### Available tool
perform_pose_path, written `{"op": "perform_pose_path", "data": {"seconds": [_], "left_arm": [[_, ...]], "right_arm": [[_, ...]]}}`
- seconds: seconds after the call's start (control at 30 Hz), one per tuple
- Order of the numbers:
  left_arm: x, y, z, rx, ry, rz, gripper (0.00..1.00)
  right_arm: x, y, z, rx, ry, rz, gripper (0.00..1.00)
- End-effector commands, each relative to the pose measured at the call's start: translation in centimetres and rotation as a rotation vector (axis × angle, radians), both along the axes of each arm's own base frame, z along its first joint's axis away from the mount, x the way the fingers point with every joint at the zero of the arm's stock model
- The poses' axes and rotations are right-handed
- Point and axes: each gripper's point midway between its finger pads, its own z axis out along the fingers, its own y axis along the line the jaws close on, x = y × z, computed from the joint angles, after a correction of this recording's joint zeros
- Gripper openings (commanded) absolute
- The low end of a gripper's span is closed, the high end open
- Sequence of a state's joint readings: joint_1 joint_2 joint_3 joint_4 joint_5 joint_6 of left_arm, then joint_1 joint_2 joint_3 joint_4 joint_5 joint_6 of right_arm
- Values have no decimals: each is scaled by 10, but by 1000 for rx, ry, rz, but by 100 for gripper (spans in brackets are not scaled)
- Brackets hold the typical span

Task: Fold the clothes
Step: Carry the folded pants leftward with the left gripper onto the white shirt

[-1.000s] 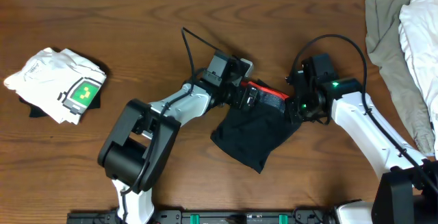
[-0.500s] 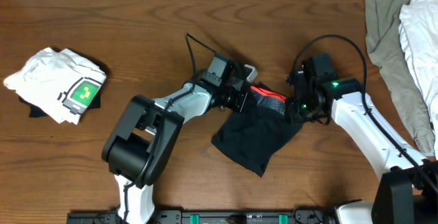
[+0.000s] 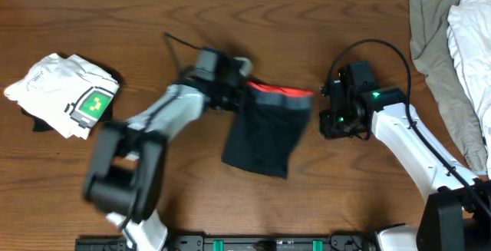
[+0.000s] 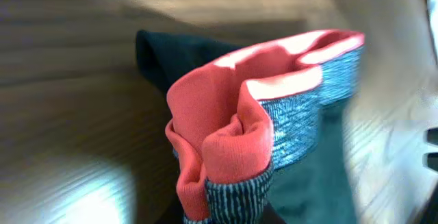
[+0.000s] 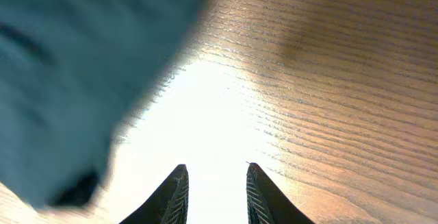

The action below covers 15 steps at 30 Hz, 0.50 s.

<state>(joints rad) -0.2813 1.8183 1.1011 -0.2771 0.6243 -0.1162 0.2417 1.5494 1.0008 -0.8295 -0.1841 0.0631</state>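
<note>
Trousers [image 3: 261,132] dragged leftward, left hand [image 3: 236,97] apparently clamping bunched waistband [image 4: 263,118], right hand [image 5: 215,169] parted, empty

The overhead camera looked straight down on the whole table [image 3: 345,197]. The left wrist camera sat very close to the waistband [image 4: 294,114] of the trousers [image 3: 261,132]. The right wrist camera faced the tabletop past its fingers [image 5: 174,193]; its blurred dark patch was probably those trousers.

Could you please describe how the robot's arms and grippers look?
The left arm and right arm have white links and bulky black joints. Thin black cables loop above the wrists. Small green lights glow on the right arm. The right gripper has dark, ribbed fingers.
</note>
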Motion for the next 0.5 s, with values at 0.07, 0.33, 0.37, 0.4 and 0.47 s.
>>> {"op": "perform_pose_path", "data": {"seconds": [0.07, 0.33, 0.37, 0.4, 0.47], "left_arm": [[28, 89, 54, 92, -107, 201, 6], [55, 227, 100, 286, -205, 562, 6], [59, 242, 108, 297, -222, 597, 6], [61, 251, 114, 304, -239, 610, 6], [64, 267, 126, 320, -271, 634, 6]], "right_arm": [[-7, 2, -3, -1, 28, 14, 27], [-8, 2, -3, -1, 32, 13, 27], [-8, 2, -3, -1, 33, 13, 27], [-8, 2, -3, -1, 33, 13, 26], [-8, 2, -3, -2, 34, 13, 26]]}}
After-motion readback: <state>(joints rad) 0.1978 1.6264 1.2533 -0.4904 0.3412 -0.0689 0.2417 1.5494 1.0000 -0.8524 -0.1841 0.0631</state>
